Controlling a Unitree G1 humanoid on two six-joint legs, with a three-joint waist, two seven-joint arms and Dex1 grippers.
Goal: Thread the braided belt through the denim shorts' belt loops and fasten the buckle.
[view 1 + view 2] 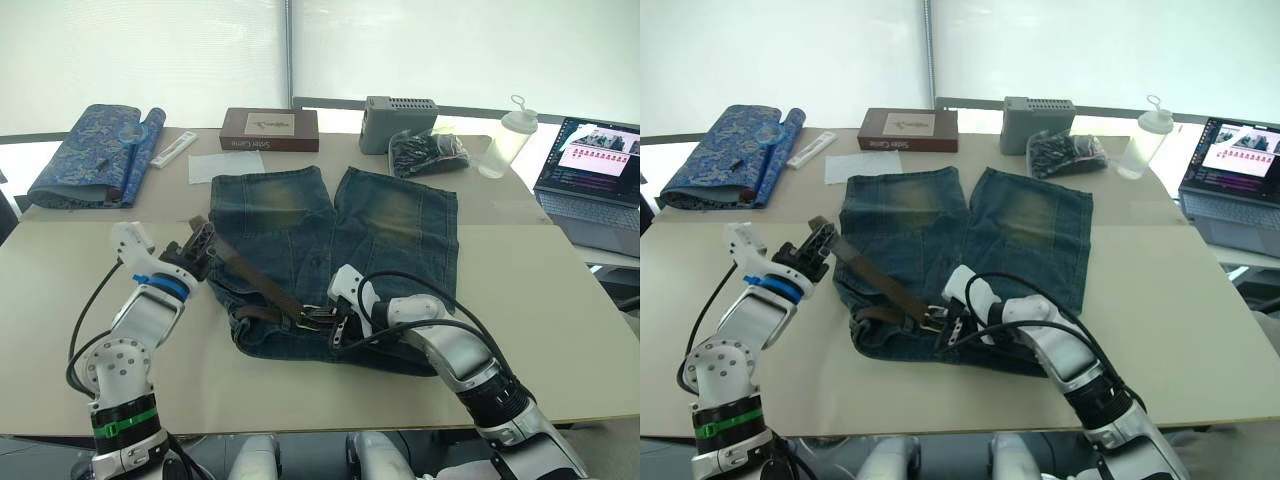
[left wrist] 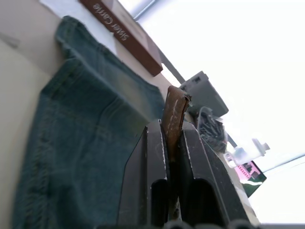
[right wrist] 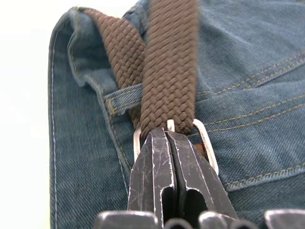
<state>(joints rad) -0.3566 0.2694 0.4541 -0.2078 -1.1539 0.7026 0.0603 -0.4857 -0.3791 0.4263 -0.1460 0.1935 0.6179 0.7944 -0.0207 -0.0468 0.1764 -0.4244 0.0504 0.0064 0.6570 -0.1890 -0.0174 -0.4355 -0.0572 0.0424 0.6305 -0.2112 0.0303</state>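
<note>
The right gripper (image 1: 338, 325) sits at the waistband of the faded blue denim shorts (image 1: 385, 225), its two black fingers pressed together at the small silver rectangular metal buckle (image 3: 202, 138), pinching it where the dark brown braided belt (image 3: 167, 71) passes through the frame. Beside the buckle, one narrow blue denim belt loop (image 3: 123, 98) lies across the strap. The shorts lie flat in the middle of the beige desk (image 1: 560, 300), waistband towards the near edge and legs pointing to the far edge. From the buckle the belt runs diagonally over the shorts' left side up to the left gripper (image 1: 200, 248), whose black fingers (image 2: 152, 181) are clamped narrowly on the free end of the strap, holding it raised off the denim. Along the far edge stand a blue patterned fabric roll (image 1: 95, 150) at the left corner, a white paper sheet (image 1: 225, 166), a brown flat box (image 1: 268, 128), a grey box-shaped device (image 1: 395, 120), a clear bag of dark items (image 1: 428, 152) and a translucent plastic bottle (image 1: 505, 142). An open laptop (image 1: 592, 165) stands past the right edge. Behind them is a bright white window blind (image 1: 400, 45).
</note>
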